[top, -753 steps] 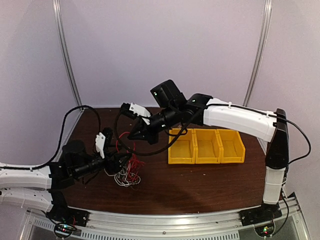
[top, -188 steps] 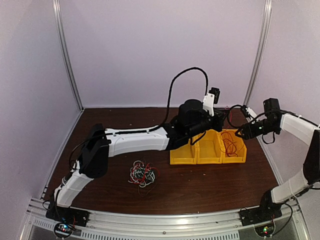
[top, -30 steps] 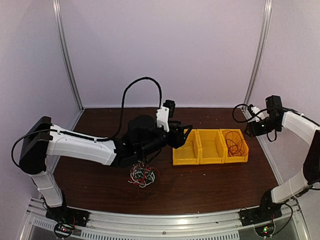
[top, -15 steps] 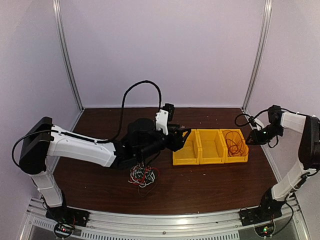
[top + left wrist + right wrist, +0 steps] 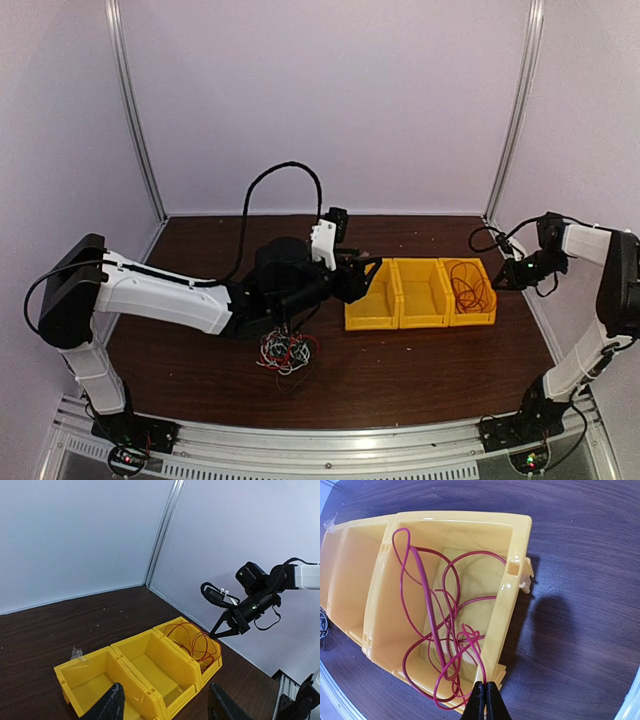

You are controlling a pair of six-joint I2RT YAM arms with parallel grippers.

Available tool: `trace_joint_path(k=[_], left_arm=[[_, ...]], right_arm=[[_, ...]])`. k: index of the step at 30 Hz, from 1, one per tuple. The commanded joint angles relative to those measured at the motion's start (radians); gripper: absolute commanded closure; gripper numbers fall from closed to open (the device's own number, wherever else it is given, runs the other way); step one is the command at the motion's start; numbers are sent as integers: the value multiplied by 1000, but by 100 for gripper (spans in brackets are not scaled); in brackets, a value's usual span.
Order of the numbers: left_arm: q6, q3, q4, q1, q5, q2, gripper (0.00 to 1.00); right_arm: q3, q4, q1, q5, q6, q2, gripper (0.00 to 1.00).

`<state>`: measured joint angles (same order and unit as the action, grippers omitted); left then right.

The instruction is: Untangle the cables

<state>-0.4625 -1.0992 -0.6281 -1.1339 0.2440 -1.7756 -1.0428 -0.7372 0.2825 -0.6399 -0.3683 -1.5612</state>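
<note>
Near the front of the bench (image 5: 420, 375), left of centre: the cables (image 5: 285, 350), a tangled heap of red, white and black wires lying on the dark wood. Well apart from that heap, one red cable (image 5: 440, 630), looped loosely inside the right-hand bin (image 5: 515, 575) of a row of three joined yellow bins (image 5: 420, 293). Coils resting on that bin's floor and leaning against its walls, with one long loop reaching toward the far corner. Middle bin (image 5: 150, 662) and left bin (image 5: 85, 682) showing bare yellow floors. A scrap of clear tape (image 5: 76, 653) on the far corner of the left bin.

Left gripper (image 5: 365, 268): spread wide and empty, held in the air just left of the bin row and pointing toward it, up and behind the heap. In its wrist view, black fingers (image 5: 111, 705) framing the left and middle bins from the near side.

Right gripper (image 5: 497, 283): pressed together to a single point, hanging at the right end of the bin row, above the bench. From its own wrist camera, closed tips overlapping the rim of the right-hand bin where the red cable curls. Cannot tell from that view whether they touch the wire. From the left wrist camera, those same tips meet the right-hand bin's rim.
</note>
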Motion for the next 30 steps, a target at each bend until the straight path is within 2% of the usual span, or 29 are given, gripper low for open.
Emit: trace_joint_path(k=[1,10,16,22,30], left_arm=[[-3,12,-54,3,-7,0,42],[-3,12,-54,3,-12,2,42],[-8,12,-55,2,-13,1,42],[-20,-3,-51,2,-32,-8,42],[-27,24,-32,1,-10,20,43]], right_arm=[[-16,-22,7,-20,-9,46,99],[-8,-14,2,-51,3,70,100],[-28,-1,-69,-74,12,90,100],[-40,98,-182,-38,93,21,100],[9,235,-247,14,142,-118,100]])
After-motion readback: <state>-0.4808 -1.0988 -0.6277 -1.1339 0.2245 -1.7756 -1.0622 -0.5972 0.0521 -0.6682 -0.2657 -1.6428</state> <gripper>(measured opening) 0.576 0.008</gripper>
